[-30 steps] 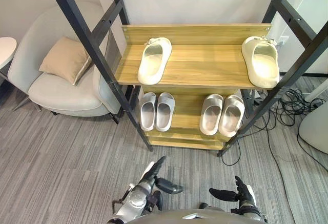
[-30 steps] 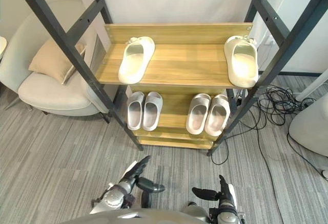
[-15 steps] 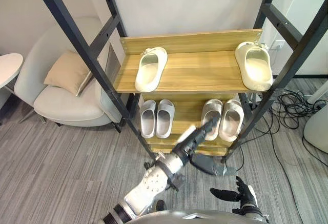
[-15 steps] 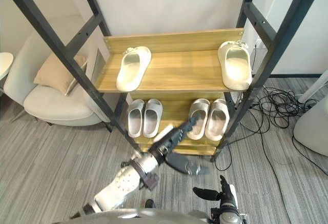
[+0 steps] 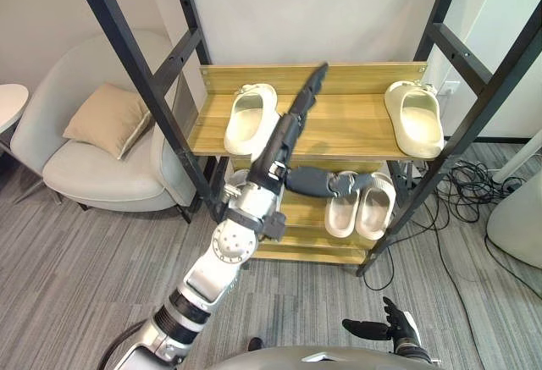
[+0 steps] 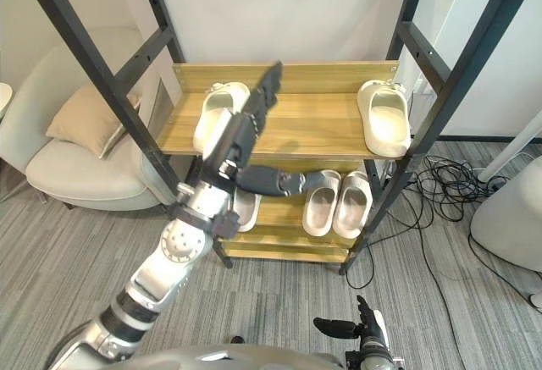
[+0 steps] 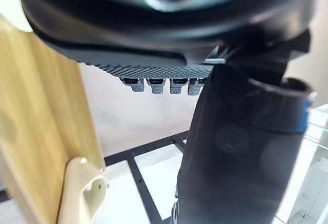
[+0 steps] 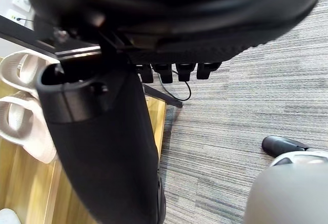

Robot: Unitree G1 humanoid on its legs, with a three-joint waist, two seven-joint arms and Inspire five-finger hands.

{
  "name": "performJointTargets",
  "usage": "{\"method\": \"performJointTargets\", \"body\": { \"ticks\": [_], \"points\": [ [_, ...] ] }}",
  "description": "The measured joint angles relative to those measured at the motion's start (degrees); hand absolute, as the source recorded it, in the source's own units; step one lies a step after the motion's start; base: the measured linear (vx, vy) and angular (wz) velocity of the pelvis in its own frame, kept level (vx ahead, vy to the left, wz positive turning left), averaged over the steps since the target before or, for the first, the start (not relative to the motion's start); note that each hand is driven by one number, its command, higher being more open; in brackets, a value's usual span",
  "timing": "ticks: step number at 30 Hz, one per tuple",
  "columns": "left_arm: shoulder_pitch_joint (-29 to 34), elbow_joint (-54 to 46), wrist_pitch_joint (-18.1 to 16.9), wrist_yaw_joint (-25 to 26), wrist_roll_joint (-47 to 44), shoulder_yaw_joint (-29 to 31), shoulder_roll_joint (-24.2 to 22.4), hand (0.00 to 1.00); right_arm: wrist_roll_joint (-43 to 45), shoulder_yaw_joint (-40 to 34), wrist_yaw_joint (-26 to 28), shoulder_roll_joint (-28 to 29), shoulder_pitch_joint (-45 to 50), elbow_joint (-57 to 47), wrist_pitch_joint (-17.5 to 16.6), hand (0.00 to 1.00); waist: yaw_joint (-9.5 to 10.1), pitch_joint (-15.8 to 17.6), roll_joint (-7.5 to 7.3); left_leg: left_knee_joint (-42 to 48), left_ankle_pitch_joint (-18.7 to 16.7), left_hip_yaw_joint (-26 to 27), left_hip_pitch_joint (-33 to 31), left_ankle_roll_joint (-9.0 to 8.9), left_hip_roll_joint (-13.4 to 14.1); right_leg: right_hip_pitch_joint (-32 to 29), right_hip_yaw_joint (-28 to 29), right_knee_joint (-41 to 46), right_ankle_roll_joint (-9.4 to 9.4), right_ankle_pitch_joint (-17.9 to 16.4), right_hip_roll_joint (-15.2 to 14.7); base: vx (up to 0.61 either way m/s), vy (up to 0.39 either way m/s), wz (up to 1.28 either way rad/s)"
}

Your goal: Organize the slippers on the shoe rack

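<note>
Bright, even indoor light falls from overhead, with no hard glare. The white wall behind the shoe rack is the brightest area, while the lower shelf lies in shade beneath the top one. The left robot hand throws a soft shadow on the top shelf's wood. The rack's posts splay outward toward the picture edges. In the left wrist view it is a dark silhouette against a washed-out white background.
</note>
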Motion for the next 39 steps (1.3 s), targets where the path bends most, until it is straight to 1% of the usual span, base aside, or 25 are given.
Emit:
{"method": "performJointTargets", "body": {
  "ticks": [2, 3, 5, 8, 9, 11, 15, 17, 22, 23, 27, 29, 34, 39],
  "points": [
    [-4.04, 2.41, -0.53, 0.67, 0.18, 2.46, 2.2, 1.0, 0.0, 0.0, 0.2, 0.0, 0.01, 0.0, 0.02, 1.0, -0.01, -0.11, -0.15, 0.0, 0.0, 0.03, -0.01, 0.0, 0.01, -0.06, 0.06, 0.02, 0.0, 0.0, 0.02, 0.0, 0.0, 0.0],
    [-4.63, 2.79, -0.58, 0.8, 0.32, 2.77, 2.52, 1.0, 0.0, 0.0, 0.25, 0.0, 0.0, 0.0, 0.02, 1.0, -0.03, -0.13, -0.18, 0.0, 0.0, 0.05, -0.01, 0.0, 0.01, -0.08, 0.09, 0.03, 0.0, 0.0, 0.02, 0.0, 0.0, 0.0],
    [-8.3, 5.94, -0.66, 1.47, 1.1, 5.05, 5.06, 1.0, 0.0, 0.0, 0.86, 0.0, -0.08, 0.0, 0.02, 1.0, -0.14, -0.51, -0.48, 0.0, 0.0, 0.34, -0.54, 0.0, 0.05, -0.89, 0.41, 0.16, -0.02, 0.0, 0.02, 0.0, 0.002, -0.06],
    [-12.17, 10.4, -0.61, 2.01, 2.77, 6.16, 8.28, 1.0, 0.01, -0.01, 1.23, 0.02, -0.1, -0.01, 0.08, 1.0, -0.19, -0.46, -1.05, 0.0, 0.0, 0.57, -0.97, 0.0, 0.01, -1.45, 0.67, 0.18, -0.02, 0.02, -0.02, 0.01, 0.01, -0.06],
    [-14.04, 13.18, -0.5, 2.12, 4.56, 6.78, 10.26, 1.0, 0.03, -0.02, 1.29, 0.02, -0.36, -0.06, 0.08, 1.0, -0.3, -0.29, -1.36, 0.01, 0.0, 0.85, -1.28, 0.0, 0.01, -1.95, 0.96, 0.17, -0.08, 0.11, -0.02, 0.01, 0.014, -0.1],
    [-14.65, 14.47, -0.37, 2.11, 5.83, 7.46, 11.18, 1.0, 0.04, -0.04, 1.29, 0.03, -0.51, -0.08, 0.08, 1.0, -0.43, -0.3, -1.5, 0.01, 0.0, 1.09, -1.53, 0.0, 0.01, -2.37, 1.23, 0.18, -0.09, 0.17, -0.03, 0.01, 0.017, -0.12],
    [-16.54, 19.17, 1.19, 2.06, 9.87, 9.17, 14.35, 1.0, 0.14, -0.08, 1.46, 0.19, -0.67, -0.25, 0.07, 1.0, -0.88, -0.11, -1.89, 0.01, 0.0, 1.61, -1.88, 0.0, 0.02, -3.21, 2.37, 0.02, -0.18, 0.52, -0.02, 0.0, 0.014, -0.13],
    [-16.73, 21.64, 1.51, 2.04, 11.31, 9.17, 16.82, 1.0, 0.18, -0.12, 1.63, 0.31, -0.93, -0.25, 0.07, 1.0, -1.72, -0.04, -1.95, 0.02, 0.0, 1.65, -1.92, 0.0, 0.03, -3.28, 2.46, -0.16, -0.35, 0.71, 0.03, -0.01, 0.01, -0.06],
    [-17.64, 26.62, 3.26, 2.26, 16.55, 9.19, 18.6, 1.0, 0.23, -0.23, 1.88, 0.55, -1.0, -0.25, 0.06, 1.0, -1.76, 0.39, -1.89, 0.01, -0.02, 1.99, -2.37, -0.02, 0.11, -3.9, 3.02, -0.64, -0.54, 1.42, 0.11, -0.03, 0.021, -0.08],
    [-17.64, 27.38, 3.87, 2.84, 19.13, 9.27, 19.38, 1.0, 0.23, -0.23, 1.9, 0.82, -1.04, -0.25, 0.02, 1.0, -1.66, 0.66, -1.91, 0.01, -0.06, 2.56, -2.37, -0.07, 0.14, -4.12, 3.59, -0.9, -0.49, 1.76, 0.12, -0.04, 0.031, -0.16],
    [-17.91, 28.72, 4.71, 3.87, 23.88, 10.21, 19.96, 1.0, 0.24, -0.24, 1.91, 1.44, -1.07, -0.25, 0.0, 1.0, -1.57, 1.24, -1.83, 0.01, -0.06, 2.79, -2.59, -0.08, 0.05, -4.17, 3.87, -1.74, -0.43, 2.47, 0.12, -0.03, 0.022, -0.07],
    [-18.02, 29.15, 5.82, 4.42, 27.14, 11.6, 19.97, 1.0, 0.24, -0.64, 1.91, 1.77, -1.13, -0.26, -0.14, 1.0, -1.67, 1.71, -1.8, 0.01, -0.06, 2.79, -2.61, -0.07, 0.03, -4.16, 3.89, -1.85, -0.41, 2.55, 0.12, 0.0, 0.0, 0.0],
    [-18.13, 29.24, 7.74, 6.04, 30.58, 13.34, 19.96, 1.0, 0.22, -1.39, 1.88, 2.06, -1.17, -0.28, -0.23, 1.0, -1.7, 1.94, -1.84, 0.01, -0.06, 2.74, -2.62, -0.07, -0.01, -4.1, 3.89, -2.04, -0.42, 2.57, 0.13, 0.0, 0.0, 0.0],
    [-18.84, 30.75, 9.38, 7.97, 31.41, 14.41, 19.82, 1.0, 0.22, -1.46, 1.86, 2.15, -1.17, -0.75, -0.65, 1.0, -1.7, 2.08, -1.85, 0.01, -0.06, 2.7, -2.62, -0.07, -0.05, -4.08, 3.88, -2.05, -0.43, 2.58, 0.09, 0.0, 0.0, 0.0]
  ]
}}
